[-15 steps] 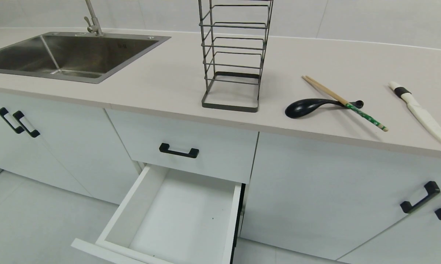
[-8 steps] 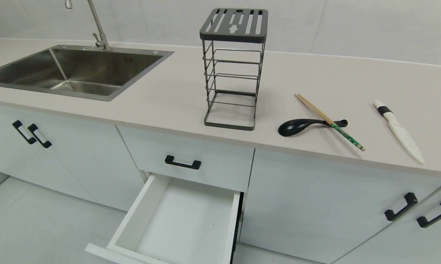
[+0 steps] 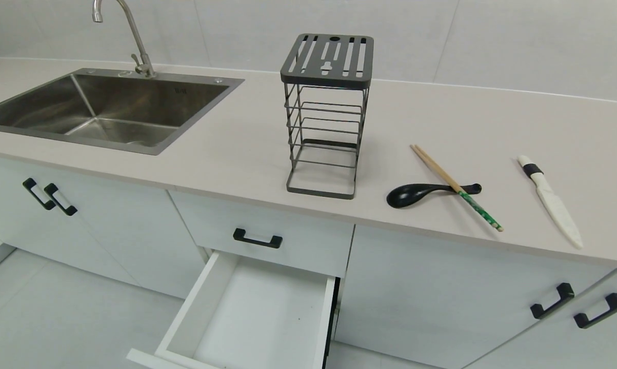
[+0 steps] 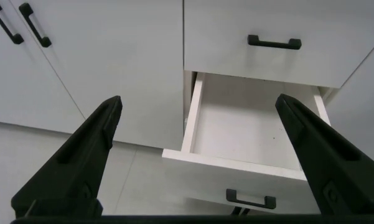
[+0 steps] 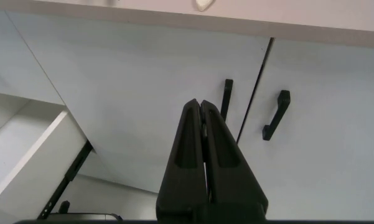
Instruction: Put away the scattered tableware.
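Lowest and nearest: white drawer (image 3: 257, 318) pulled open, smooth flat floor, boxy walls; left gripper (image 4: 198, 101) over it, black tapered fingers spread wide, holding nothing; right gripper (image 5: 201, 104) before flat white cabinet doors (image 5: 143, 81) with black bar handles, fingers pressed together on nothing. Up on the matte pale counter (image 3: 236, 148), near its front edge: glossy black spoon (image 3: 416, 193), wooden chopsticks (image 3: 454, 185) with green patterned ends lying across its handle, and, apart to the right, a white knife (image 3: 549, 201) with a black band. Farther back: tall dark wire rack (image 3: 326, 118) with slotted top, then the steel sink (image 3: 108, 105) and curved faucet (image 3: 128, 36).
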You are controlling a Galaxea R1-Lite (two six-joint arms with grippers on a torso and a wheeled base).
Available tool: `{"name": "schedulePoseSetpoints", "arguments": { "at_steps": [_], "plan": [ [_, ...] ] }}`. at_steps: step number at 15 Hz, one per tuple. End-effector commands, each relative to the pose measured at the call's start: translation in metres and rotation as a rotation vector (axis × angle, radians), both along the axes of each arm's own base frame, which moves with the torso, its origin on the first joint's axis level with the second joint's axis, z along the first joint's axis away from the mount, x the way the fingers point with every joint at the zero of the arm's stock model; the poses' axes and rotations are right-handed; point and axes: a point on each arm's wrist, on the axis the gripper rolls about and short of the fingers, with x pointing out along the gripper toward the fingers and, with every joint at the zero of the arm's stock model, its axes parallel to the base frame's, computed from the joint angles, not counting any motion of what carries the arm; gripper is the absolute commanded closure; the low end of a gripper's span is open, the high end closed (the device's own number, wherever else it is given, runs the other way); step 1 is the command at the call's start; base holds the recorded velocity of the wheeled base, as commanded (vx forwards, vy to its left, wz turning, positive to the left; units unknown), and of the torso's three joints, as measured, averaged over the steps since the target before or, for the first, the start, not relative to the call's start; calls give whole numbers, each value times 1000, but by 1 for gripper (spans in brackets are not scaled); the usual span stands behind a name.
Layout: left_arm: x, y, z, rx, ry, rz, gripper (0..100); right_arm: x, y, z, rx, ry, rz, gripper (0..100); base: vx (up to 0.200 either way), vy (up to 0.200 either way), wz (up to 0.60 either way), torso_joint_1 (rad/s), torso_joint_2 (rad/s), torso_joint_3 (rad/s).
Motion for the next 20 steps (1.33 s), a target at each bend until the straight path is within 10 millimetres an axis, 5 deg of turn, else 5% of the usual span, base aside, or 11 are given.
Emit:
{"name": "schedulePoseSetpoints", "arguments": {
  "at_steps": [1, 12, 13, 20],
  "plan": [
    [0, 0, 0, 1, 3, 0, 0, 0, 0, 0, -1, 1, 2, 100, 0, 0, 0, 76, -115, -41],
    [0, 0, 0, 1, 3, -3, 0, 0, 0, 0, 4, 1, 6, 100, 0, 0, 0, 179, -342, -160],
    [0, 0, 0, 3, 4, -3, 0, 0, 0, 0, 2, 1, 6, 0, 0, 0, 0, 0, 0, 0],
    [0, 0, 0, 1, 6, -3, 0, 0, 0, 4, 20, -40, 19, 0, 0, 0, 0, 0, 0, 0]
  ]
}}
